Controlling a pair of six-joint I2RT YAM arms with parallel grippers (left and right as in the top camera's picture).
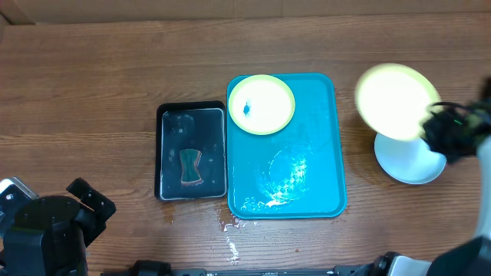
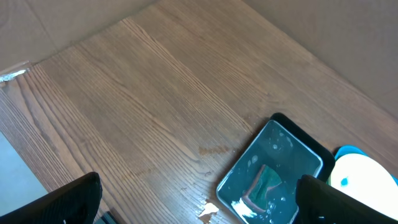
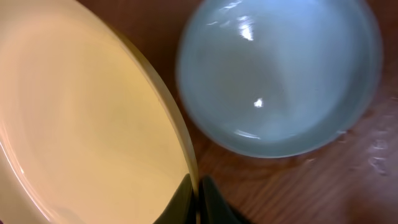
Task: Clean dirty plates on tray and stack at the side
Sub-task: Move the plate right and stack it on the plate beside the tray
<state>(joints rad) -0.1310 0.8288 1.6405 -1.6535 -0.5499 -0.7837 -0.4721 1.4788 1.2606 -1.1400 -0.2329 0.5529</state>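
1. Overhead: one blue-smeared plate [image 1: 261,104] waiting on turquoise tray [image 1: 307,180], far-left corner. Second plate [image 1: 393,90] aloft right of the tray, over pale dish [image 1: 412,165] on table [image 1: 92,77]. Roughly midway, by judgement.
2. Left wrist: left gripper [image 2: 198,186] spread wide, empty, near black water tray [image 2: 305,137] with sponge [image 2: 261,186].
3. Right wrist: right gripper [image 3: 194,198] pinched on second plate's rim, face clean-looking. Not yet set down.

A: Where is the left gripper [image 2: 198,196]?
B: Low in view, its dark fingers [image 2: 78,199] wide apart over the wooden table [image 2: 143,99].
A: And at lower right?
B: A black tray [image 2: 300,129] of water with a sponge [image 2: 261,186] in it. Past it is a pale plate [image 2: 364,177], a sliver of turquoise tray [image 2: 351,151] at its edge.
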